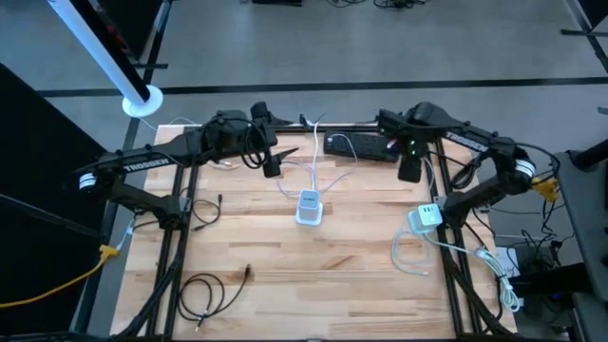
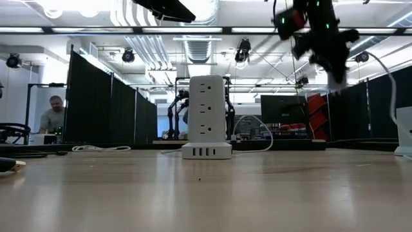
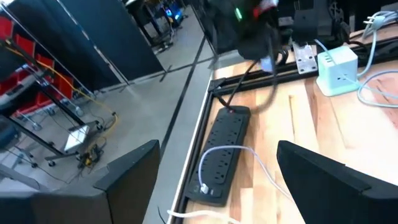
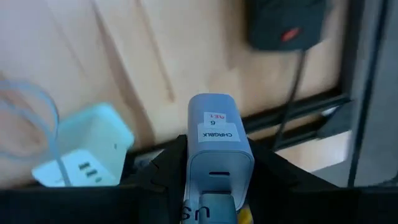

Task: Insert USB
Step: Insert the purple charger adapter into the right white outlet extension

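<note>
- Right gripper (image 4: 214,186), raised over the surface's (image 1: 332,266) far right, has its fingers clamped on a white charger block (image 4: 217,149).
- Left gripper (image 1: 272,166) hovers near the middle, fingers spread wide.
- White power tower (image 1: 310,207) stands mid-surface.

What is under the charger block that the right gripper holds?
The charger sits between the right gripper's jaws. Below it lies wooden table with a pale power cube and a black power strip. The charger's prongs are hidden.

Black partition panels (image 2: 96,103) stand at nine o'clock beyond the tabletop (image 2: 206,193); bright ceiling lights (image 2: 129,8) overhead; grey floor (image 1: 380,47) at twelve.
</note>
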{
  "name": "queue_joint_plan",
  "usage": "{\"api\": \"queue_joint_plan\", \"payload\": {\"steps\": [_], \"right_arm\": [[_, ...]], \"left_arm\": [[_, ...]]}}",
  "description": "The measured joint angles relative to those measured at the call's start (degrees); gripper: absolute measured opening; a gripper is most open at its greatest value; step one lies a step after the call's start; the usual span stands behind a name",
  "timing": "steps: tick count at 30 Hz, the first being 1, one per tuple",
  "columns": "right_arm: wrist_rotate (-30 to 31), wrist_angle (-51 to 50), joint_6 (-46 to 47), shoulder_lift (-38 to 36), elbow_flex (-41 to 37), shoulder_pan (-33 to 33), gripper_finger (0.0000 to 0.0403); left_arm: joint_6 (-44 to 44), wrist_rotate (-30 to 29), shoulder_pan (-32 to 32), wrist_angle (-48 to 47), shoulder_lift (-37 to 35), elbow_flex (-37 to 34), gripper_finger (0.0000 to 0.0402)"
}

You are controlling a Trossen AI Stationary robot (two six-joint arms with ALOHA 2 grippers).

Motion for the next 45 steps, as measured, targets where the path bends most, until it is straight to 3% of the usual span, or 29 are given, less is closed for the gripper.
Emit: {"api": "queue_joint_plan", "payload": {"steps": [15, 24, 30, 36, 42, 45], "right_arm": [[-2.48, -0.12, 1.21, 9.34, -15.22, 4.77, 0.0115], [-2.68, -0.03, 5.2, 12.91, -19.59, 5.24, 0.0115], [-9.03, -0.68, 5.69, 13.71, -23.2, 5.8, 0.0115], [-16.49, 0.05, 6.17, 12.59, -20.95, 9.18, 0.0115], [-28.45, 0.81, 4.87, 11.38, -11.16, 13.88, 0.0115], [-27.7, 0.1, 6.53, 9.56, -5.46, 15.5, 0.0115]], "left_arm": [[-0.16, 0.0, -0.02, -0.36, -0.01, 0.08, 0.0311], [-1.06, 0.0, -0.02, -0.11, 0.01, 0.08, 0.0311], [-1.67, 0.08, -0.04, -0.15, 0.01, 0.08, 0.0311], [-1.43, 0.6, -0.11, -0.18, 0.01, 0.08, 0.0311], [-1.32, 1.27, -0.11, 0.3, 0.01, 0.08, 0.0311], [-1.3, 1.27, -0.11, 0.08, 0.01, 0.08, 0.0311]]}}
